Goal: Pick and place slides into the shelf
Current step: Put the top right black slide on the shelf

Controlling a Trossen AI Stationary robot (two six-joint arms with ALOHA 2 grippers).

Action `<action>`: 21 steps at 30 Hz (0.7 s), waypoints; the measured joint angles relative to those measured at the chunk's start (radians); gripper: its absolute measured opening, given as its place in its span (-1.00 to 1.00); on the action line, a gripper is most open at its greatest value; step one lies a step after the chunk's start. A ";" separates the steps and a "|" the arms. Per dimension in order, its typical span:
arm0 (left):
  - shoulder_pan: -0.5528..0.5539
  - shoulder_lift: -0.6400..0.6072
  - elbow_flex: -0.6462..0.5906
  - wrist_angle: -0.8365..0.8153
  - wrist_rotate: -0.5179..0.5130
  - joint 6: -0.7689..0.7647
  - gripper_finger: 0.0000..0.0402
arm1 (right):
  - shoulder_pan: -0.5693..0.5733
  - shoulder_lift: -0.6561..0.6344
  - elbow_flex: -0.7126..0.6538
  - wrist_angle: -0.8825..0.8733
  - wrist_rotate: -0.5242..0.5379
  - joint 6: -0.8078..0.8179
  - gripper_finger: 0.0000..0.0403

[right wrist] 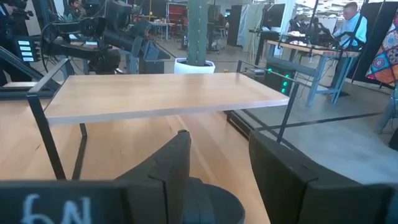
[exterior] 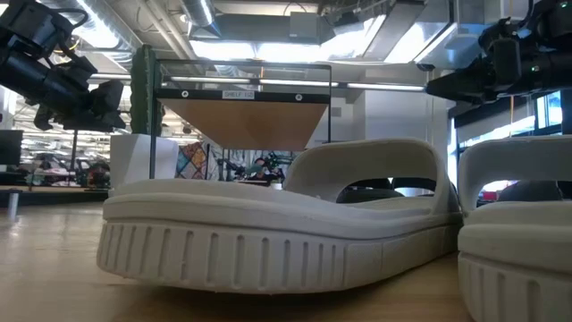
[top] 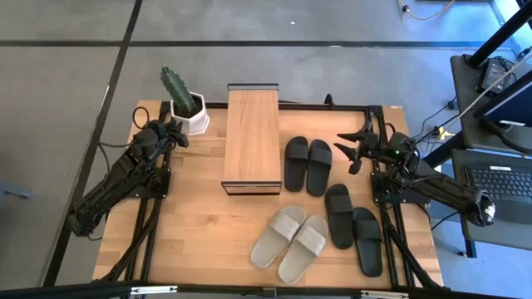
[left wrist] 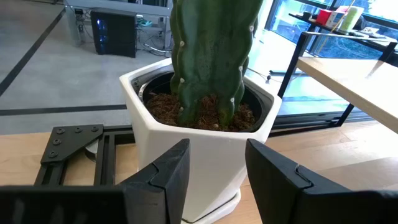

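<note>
The shelf (top: 251, 139) stands at the table's far middle, its wood plank top on a dark frame (right wrist: 168, 93). Six slides lie sole-down to its right and near right. One black pair (top: 307, 164) is beside the shelf, another black pair (top: 352, 226) nearer, and a grey-beige pair (top: 291, 241) fills the low view (exterior: 268, 233). My right gripper (top: 347, 151) hovers open just right of the far black pair; a black slide (right wrist: 208, 199) shows below its fingers (right wrist: 217, 140). My left gripper (top: 178, 133) waits open beside the cactus pot (left wrist: 217, 149).
A white pot with a green cactus (top: 188, 106) stands at the far left, right in front of my left gripper (left wrist: 199, 143). Bare wood lies left of and in front of the shelf (top: 191, 224). Desks and a laptop (top: 499, 178) stand off the right edge.
</note>
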 joint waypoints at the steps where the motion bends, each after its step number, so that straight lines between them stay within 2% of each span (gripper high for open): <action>1: 0.000 0.000 0.000 0.000 0.000 0.000 -0.27 | 0.000 0.005 0.000 0.000 0.000 -0.001 -0.18; 14: 0.000 0.000 0.000 0.004 -0.013 0.000 -0.27 | 0.000 0.089 0.001 -0.035 -0.024 -0.002 -0.18; 21: 0.000 0.000 0.000 0.007 -0.024 0.000 -0.27 | 0.000 0.181 0.001 -0.072 -0.038 -0.017 -0.18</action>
